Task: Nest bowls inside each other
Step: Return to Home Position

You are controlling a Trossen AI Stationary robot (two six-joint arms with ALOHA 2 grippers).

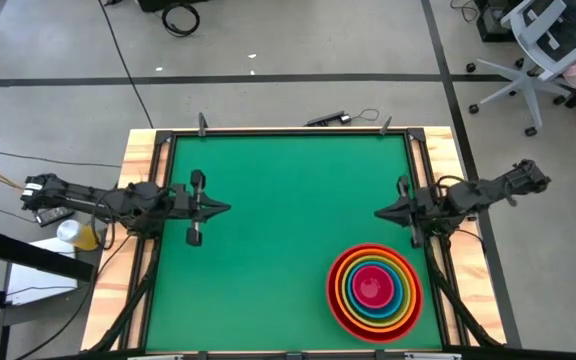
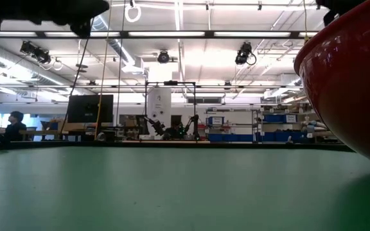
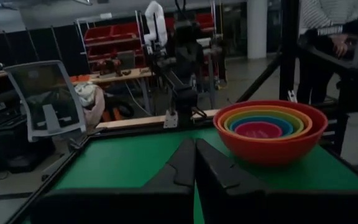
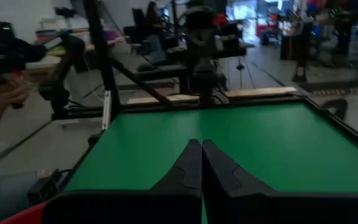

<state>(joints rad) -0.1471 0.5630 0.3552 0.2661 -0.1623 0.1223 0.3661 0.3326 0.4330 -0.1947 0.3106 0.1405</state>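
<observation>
Six bowls [image 1: 373, 290] sat nested on the green table [image 1: 268, 250], near its right edge on the right arm's side — red bowl [image 1: 333, 302] outermost, pink bowl [image 1: 371, 288] at centre. Left gripper [image 1: 223, 208] and right gripper [image 1: 380, 212] hung empty, fingers pressed together, both apart from the stack. Risk, by my judgement: stack lay close to the right arm's base, so a low swing there could clip the rim and shift it. Middle bowls showed as rims only — seating depth not verifiable. Low view: red wall cut off, rest hidden.
</observation>
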